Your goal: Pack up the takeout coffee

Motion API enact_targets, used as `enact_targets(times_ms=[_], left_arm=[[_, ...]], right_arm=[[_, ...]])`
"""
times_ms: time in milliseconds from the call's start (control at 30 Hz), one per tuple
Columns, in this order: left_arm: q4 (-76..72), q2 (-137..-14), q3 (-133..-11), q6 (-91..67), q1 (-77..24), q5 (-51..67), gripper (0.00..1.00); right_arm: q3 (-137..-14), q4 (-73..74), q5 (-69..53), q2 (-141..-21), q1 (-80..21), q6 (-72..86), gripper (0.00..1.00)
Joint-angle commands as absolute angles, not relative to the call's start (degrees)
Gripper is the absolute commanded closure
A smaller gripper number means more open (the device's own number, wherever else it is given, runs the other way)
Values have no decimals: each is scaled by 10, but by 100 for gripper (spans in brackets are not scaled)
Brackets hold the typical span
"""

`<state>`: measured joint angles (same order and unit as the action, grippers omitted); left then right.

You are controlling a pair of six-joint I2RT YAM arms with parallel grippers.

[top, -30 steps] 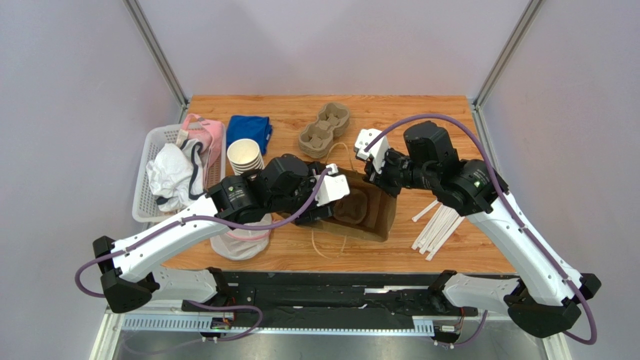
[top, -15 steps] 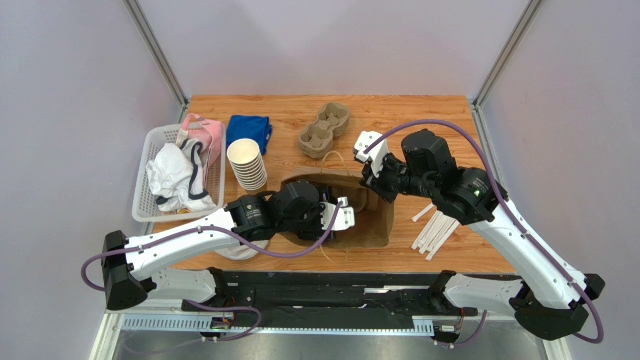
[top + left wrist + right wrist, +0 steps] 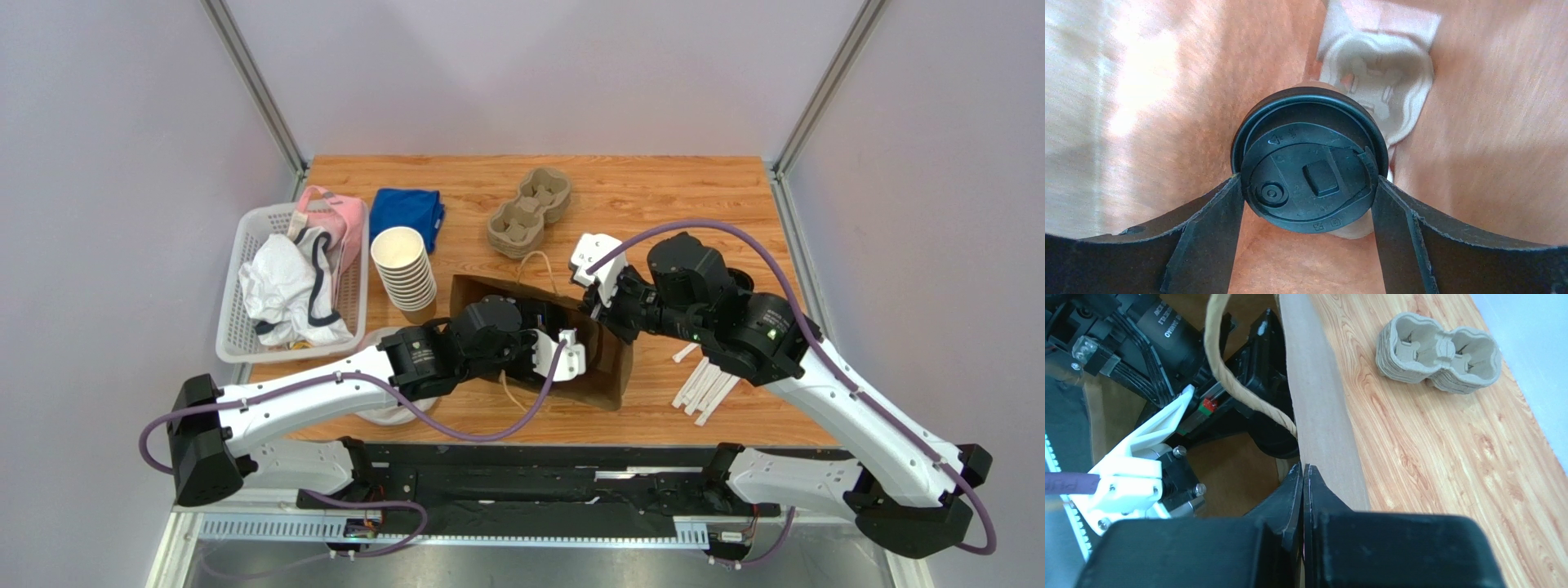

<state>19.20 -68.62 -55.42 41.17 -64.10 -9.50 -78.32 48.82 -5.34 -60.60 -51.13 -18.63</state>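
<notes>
left arm (image 3: pixel 307 386) stretched low, wrist sunk inside bag (image 3: pixel 610 368) | left gripper (image 3: pixel 1307 187) clamped on coffee (image 3: pixel 1309 162), lid gripped between both fingers, inside bag | right arm (image 3: pixel 846 404) bent over bag, right gripper (image 3: pixel 1303 473) pinched shut on bag rim

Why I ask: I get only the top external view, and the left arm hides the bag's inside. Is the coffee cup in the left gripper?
Observer: Yes, the left gripper clamps the takeout coffee by its black lid, a finger on each side.
Operator: What lies deeper in?
Observer: A moulded pulp cup tray, beyond the cup.
Operator: And the other arm?
Observer: The right gripper is shut on the rim of the paper bag.
</notes>
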Motion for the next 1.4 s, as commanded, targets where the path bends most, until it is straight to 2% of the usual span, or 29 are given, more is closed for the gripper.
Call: enact_targets(times_ms=[0, 300, 633, 833, 1367], left_arm=[[115, -690, -545, 456, -642, -82, 100], [105, -662, -529, 484, -642, -67, 100], [211, -610, -540, 519, -637, 8, 100], [244, -641, -576, 511, -625, 25, 100], [170, -749, -574, 505, -625, -34, 100]], right_arm=[[-763, 424, -7, -580, -540, -204, 100], [-753, 403, 35, -572, -572, -262, 100], [-729, 391, 17, -558, -582, -324, 100], [-723, 376, 23, -555, -606, -359, 100], [-741, 378, 63, -566, -641, -358, 100]])
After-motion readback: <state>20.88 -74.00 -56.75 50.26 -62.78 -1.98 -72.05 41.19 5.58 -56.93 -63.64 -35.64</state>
